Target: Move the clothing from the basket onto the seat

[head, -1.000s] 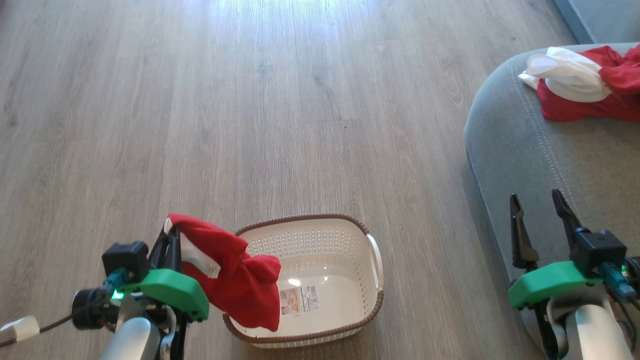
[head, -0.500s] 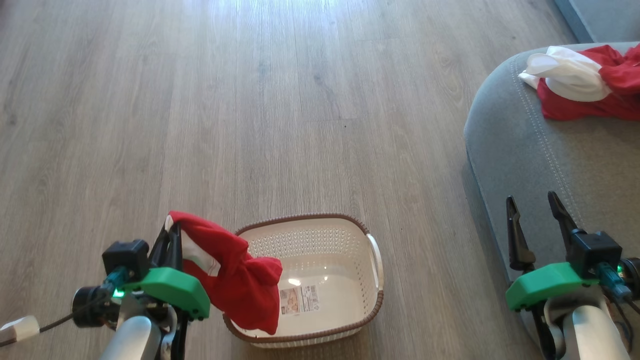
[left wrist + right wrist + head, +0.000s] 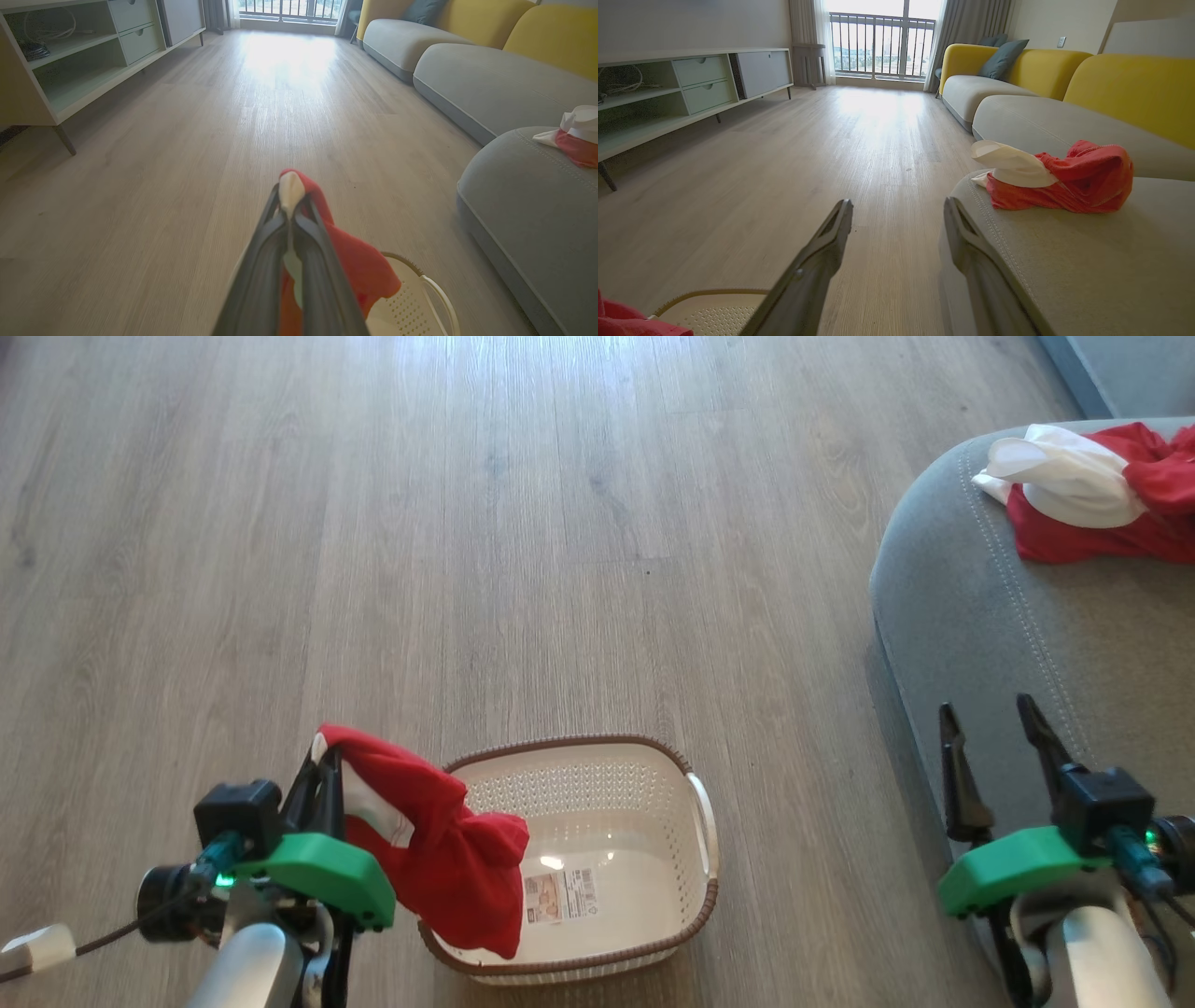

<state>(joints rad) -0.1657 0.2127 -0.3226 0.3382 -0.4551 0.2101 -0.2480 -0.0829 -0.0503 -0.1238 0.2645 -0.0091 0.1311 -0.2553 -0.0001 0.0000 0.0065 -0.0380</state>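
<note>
My left gripper [image 3: 322, 761] is shut on a red garment with white trim [image 3: 448, 859], which hangs over the left end of the cream basket [image 3: 695, 859]. The basket's inside shows just a label. In the left wrist view the shut left gripper [image 3: 290, 205] pinches the garment [image 3: 355, 266] above the basket [image 3: 420, 298]. More clothing [image 3: 1092, 495], red and white, lies bunched on the grey seat [image 3: 1027, 616] at the right. My right gripper [image 3: 986, 709] stands open over the seat's near edge, holding nothing. In the right wrist view the open right gripper [image 3: 897, 204] points past the seat's corner [image 3: 1064, 261] toward the clothing [image 3: 1064, 182].
Wooden floor [image 3: 467, 523] stretches ahead of the basket. A low cabinet with drawers [image 3: 93, 51] runs along the left wall. Further grey cushions with yellow backs [image 3: 1041, 74] line the right side beyond the seat.
My left gripper has risen a little with the red garment. The right gripper has drifted slightly left. The basket and seat stay put.
</note>
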